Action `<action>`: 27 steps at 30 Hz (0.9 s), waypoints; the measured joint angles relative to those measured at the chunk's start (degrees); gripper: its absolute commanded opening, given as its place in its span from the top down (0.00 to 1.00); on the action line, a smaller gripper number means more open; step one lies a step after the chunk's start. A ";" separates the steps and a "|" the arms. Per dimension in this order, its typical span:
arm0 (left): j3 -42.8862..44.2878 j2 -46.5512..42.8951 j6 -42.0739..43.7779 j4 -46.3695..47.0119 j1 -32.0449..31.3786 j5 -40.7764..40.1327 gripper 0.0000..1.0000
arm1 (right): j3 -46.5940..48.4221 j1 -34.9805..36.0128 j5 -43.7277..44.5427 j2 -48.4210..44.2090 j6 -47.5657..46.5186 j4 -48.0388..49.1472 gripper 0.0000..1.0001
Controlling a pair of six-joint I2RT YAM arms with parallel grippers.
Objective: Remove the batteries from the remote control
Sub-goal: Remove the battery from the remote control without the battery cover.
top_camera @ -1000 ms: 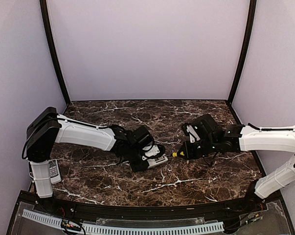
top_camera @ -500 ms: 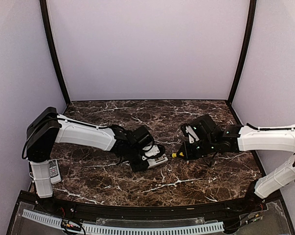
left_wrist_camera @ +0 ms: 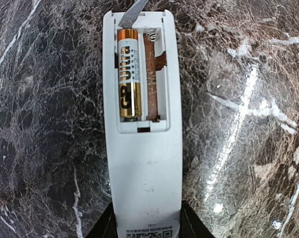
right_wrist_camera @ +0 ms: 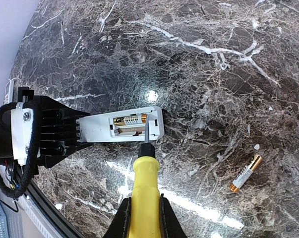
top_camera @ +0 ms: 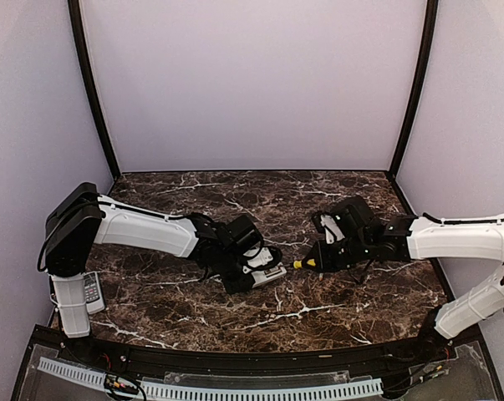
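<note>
The right end effector is closed tight on the yellow screwdriver. Its tip points ahead into the open remote, by one end of the battery inside. That battery lies sideways across the tip. The left end effector grips the remote's other end. A loose battery lies on the table, well apart.

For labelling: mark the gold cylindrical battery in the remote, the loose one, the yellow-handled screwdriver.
seated gold battery (left_wrist_camera: 129, 74): left wrist, label.
loose gold battery (right_wrist_camera: 246, 173): right wrist, mid-body.
yellow-handled screwdriver (right_wrist_camera: 144, 186): right wrist, handle.
</note>
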 measured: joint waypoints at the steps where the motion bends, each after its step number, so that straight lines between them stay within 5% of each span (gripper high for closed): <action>1: 0.02 0.00 -0.07 -0.02 0.00 0.00 0.81 | -0.42 -0.42 -0.76 -0.15 0.24 0.52 1.00; 27: 0.35 0.13 0.39 -0.37 -0.11 -0.17 0.81 | -5.20 -4.66 -14.67 -4.57 4.87 11.34 1.00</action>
